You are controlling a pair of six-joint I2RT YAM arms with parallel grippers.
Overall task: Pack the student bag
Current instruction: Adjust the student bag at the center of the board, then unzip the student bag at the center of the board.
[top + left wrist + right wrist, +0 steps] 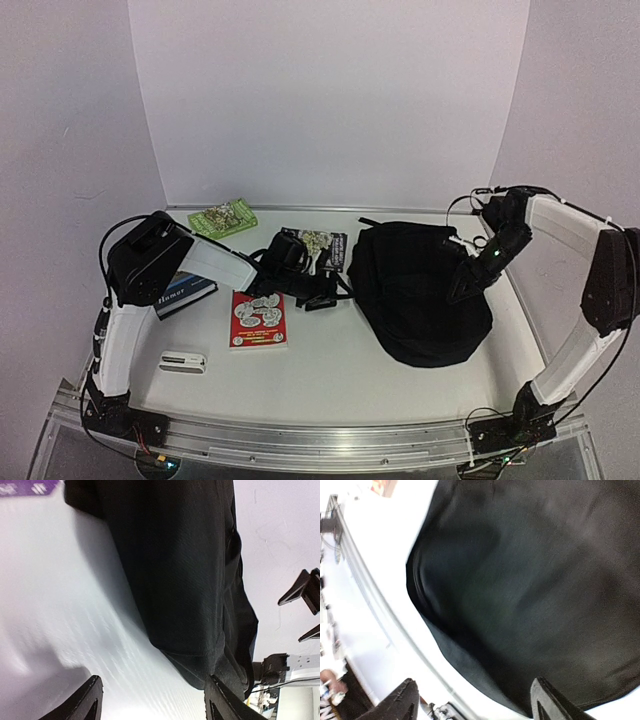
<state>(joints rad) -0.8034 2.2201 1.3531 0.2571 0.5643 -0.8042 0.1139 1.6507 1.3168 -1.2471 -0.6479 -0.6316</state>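
- Top view: the student bag (420, 300) is seen lying on the right half of the desk (340, 370), reaching towards the back edge.
- The left gripper (322, 294) is placed just beside the bag's left flank, and the right gripper (468, 285) over its right flank.
- A red booklet (258, 319) is noted left of centre, and a green packet (222, 217) near the back-left corner.
- Left wrist view: the fingers (85, 702) are spread apart with nothing clamped. Black bag fabric is seen ahead.
- Right wrist view: the fingers (547, 702) are likewise spread apart and empty. The view is mostly filled by the bag.

Word "Homer" on dark blue book (188, 291); red booklet (259, 320) print too small to read
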